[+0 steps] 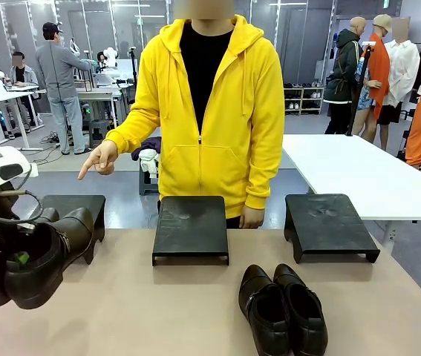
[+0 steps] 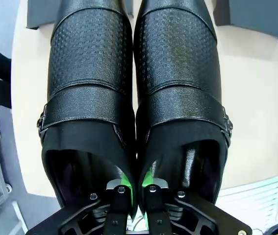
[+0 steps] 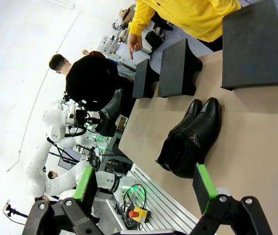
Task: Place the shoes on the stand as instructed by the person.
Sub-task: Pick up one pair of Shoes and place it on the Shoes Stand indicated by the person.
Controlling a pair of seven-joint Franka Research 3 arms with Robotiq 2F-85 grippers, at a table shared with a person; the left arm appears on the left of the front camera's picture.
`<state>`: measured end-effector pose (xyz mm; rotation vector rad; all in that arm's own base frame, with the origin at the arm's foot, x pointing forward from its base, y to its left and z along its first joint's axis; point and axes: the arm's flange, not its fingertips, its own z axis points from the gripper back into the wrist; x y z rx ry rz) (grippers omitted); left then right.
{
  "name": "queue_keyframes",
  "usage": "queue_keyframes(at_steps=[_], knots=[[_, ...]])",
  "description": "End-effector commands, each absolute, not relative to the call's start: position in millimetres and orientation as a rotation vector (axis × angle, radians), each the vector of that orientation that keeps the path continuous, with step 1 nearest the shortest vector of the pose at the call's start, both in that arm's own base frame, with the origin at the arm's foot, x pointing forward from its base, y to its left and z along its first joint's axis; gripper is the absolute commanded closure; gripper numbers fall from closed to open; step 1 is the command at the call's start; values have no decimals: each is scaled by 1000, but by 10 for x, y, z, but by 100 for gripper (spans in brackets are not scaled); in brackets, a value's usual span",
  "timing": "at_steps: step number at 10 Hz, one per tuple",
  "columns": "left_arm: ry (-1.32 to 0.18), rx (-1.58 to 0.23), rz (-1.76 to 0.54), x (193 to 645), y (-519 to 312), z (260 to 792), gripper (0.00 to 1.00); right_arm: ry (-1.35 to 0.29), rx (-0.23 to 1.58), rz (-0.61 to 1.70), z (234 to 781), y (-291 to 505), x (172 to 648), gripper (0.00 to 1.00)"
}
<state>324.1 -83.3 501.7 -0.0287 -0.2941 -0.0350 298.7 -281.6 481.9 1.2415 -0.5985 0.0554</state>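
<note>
2 shoes, 1 pair of shoes [image 1: 36, 259], hang clamped in my left gripper [image 1: 21, 258] in the front view, toes just short of the left stand [image 1: 76, 208]. The person's hand [image 1: 100, 159] points down toward that stand, so I judge this is the carry; next I must clear its top and set down level.

Left wrist view: my fingers [image 2: 125, 182] pinch the 2 inner walls together, toes aimed away from me.

Right wrist view: my right gripper [image 3: 143, 191] stands spread and empty, wrist rolled, with the second pair [image 3: 192, 139] on the table [image 3: 256, 147] ahead of its fingertips.
</note>
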Motion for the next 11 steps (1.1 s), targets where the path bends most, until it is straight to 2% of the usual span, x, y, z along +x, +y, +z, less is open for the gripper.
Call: queue_keyframes(at_steps=[1, 4, 5, 6, 7, 11], knots=[[-287, -26, -31, 3224, -903, 4999, 97, -611, 1247, 67, 4840, -2816, 2976, 0], [-287, -26, -31, 3224, -903, 4999, 97, -611, 1247, 67, 4840, -2816, 2976, 0], [-275, -23, -39, 3230, -857, 4942, 93, -611, 1247, 67, 4840, -2816, 2976, 0], [-360, 1, -94, 3240, -820, 4968, 93, -611, 1247, 67, 4840, -2816, 2976, 0], [-416, 46, -66, 3400, -763, 4967, 93, -611, 1247, 67, 4840, -2816, 2976, 0], [-438, 70, -33, 4117, -412, 4963, 93, -611, 1247, 67, 4840, -2816, 2976, 0]])
